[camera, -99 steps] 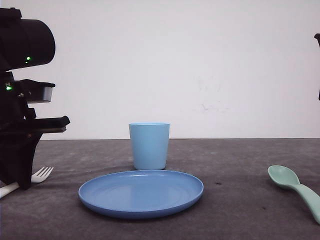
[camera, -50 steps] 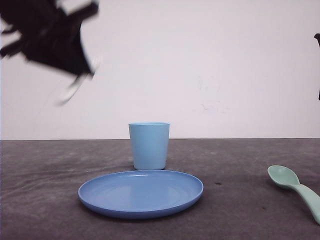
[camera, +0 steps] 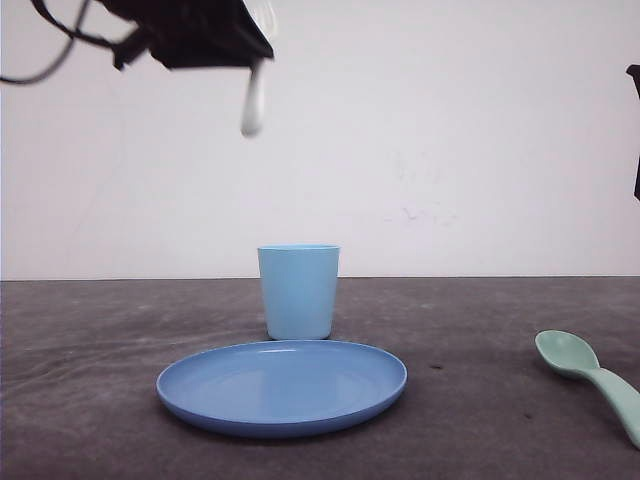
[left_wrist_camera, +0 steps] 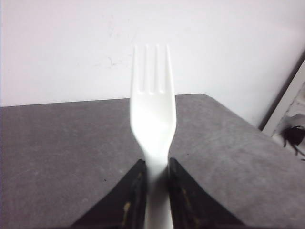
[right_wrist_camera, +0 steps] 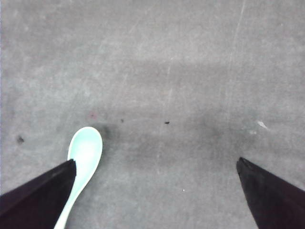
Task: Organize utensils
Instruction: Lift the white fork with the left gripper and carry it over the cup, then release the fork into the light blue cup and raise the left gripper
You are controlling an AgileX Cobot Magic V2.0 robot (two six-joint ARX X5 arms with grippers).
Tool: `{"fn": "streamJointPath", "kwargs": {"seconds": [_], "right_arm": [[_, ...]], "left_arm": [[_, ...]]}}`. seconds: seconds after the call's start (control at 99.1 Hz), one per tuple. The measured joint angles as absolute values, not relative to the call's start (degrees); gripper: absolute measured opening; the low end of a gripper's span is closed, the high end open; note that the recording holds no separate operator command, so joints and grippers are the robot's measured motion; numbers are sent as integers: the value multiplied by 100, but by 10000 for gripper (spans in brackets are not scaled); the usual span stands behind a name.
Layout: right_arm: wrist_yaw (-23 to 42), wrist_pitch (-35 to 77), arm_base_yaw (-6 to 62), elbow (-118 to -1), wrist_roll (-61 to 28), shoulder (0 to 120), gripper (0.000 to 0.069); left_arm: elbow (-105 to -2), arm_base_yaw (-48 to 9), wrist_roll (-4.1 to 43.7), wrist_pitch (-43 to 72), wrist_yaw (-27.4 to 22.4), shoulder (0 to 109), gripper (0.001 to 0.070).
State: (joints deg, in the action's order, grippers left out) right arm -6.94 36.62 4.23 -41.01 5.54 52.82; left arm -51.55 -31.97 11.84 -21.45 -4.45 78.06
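Left gripper (left_wrist_camera: 153,179) is clamped on the fork (left_wrist_camera: 152,114) by its handle, raised high above the cup (camera: 298,291) and plate (camera: 282,385). Right gripper (right_wrist_camera: 157,164) spread wide above the table (right_wrist_camera: 190,71), the spoon (right_wrist_camera: 83,160) lying beside one finger, untouched.

Cup (camera: 298,291) and plate (camera: 282,386) occupy table (camera: 480,400) centre.

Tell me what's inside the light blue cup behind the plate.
Nothing rises above the rim of the cup, but its opaque wall hides the interior. The fork is clamped in the left gripper, high above; the spoon lies on the table.
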Motion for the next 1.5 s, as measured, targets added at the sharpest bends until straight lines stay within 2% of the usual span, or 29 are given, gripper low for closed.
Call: {"fn": "streamJointPath", "kwargs": {"seconds": [0.202, 0.646, 1.019, 1.372, 1.443, 1.503], "right_arm": [[-714, 3664, 423, -4101, 554, 5280, 680], [-735, 3686, 423, -4101, 554, 5280, 680], [-738, 3691, 423, -4101, 554, 5282, 680], [-744, 3712, 423, -4101, 556, 5280, 680], [-744, 3710, 423, -4101, 556, 5282, 680], [-744, 3712, 423, -4101, 556, 5282, 680]], "left_arm": [[-5155, -3315, 694, -2851, -447, 8648, 63], [-5155, -3334, 298, -3319, -456, 9933, 63], [-5155, -3367, -45, -3164, -552, 10060, 63], [-5153, -3367, -67, -2926, -589, 10165, 67], [-5153, -3378, -62, -2928, -593, 10165, 91], [-5153, -3385, -56, -2930, -596, 10165, 155]]}}
